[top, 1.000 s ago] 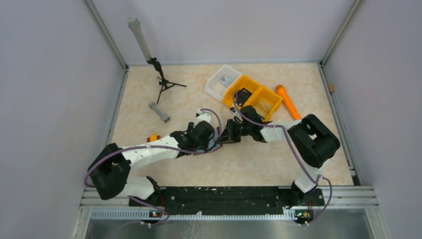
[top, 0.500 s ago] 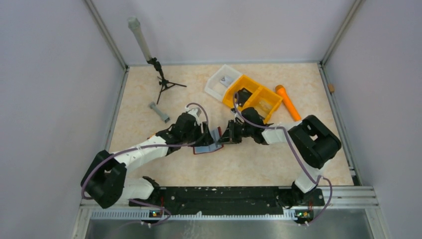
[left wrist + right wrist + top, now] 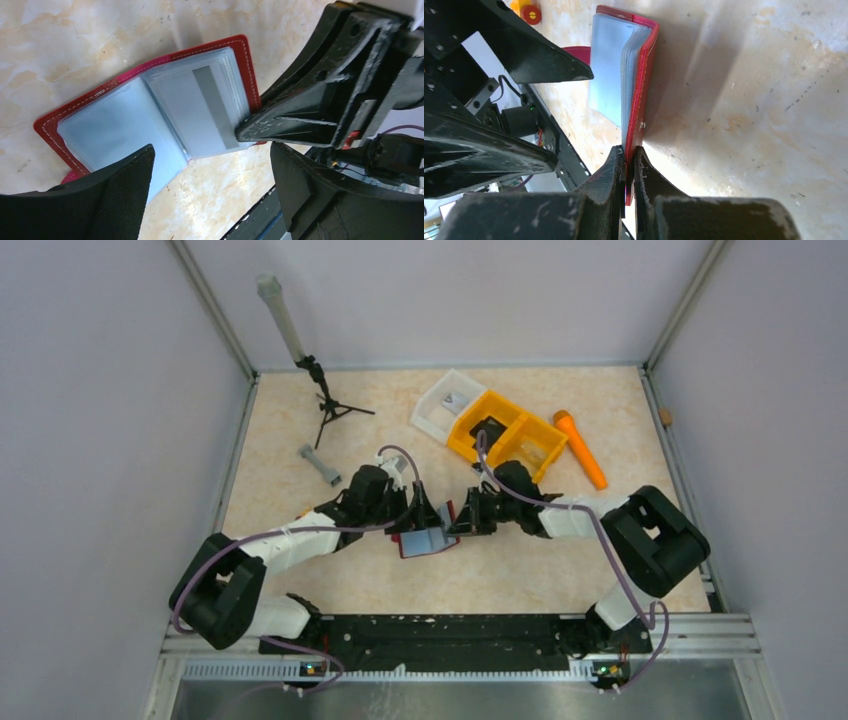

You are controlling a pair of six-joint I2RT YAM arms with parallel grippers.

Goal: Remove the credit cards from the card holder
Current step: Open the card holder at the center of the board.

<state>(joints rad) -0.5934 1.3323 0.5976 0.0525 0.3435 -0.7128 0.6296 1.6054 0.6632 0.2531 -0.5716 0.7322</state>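
right claw (image 3: 626,152) is clamped on the red edge of the open card holder (image 3: 644,60); left claw (image 3: 212,195) hangs wide just over it, holding nothing.

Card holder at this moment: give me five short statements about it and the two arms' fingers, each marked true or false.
1. The card holder is open, clear sleeves showing. True.
2. The right fingers pinch its red cover edge. True.
3. The left fingers grip a card. False: they stand wide apart, holding nothing.
4. It sits in the orange tray. False: it rests on the table, nearer the arms.
5. A grey card shows inside a sleeve. True.
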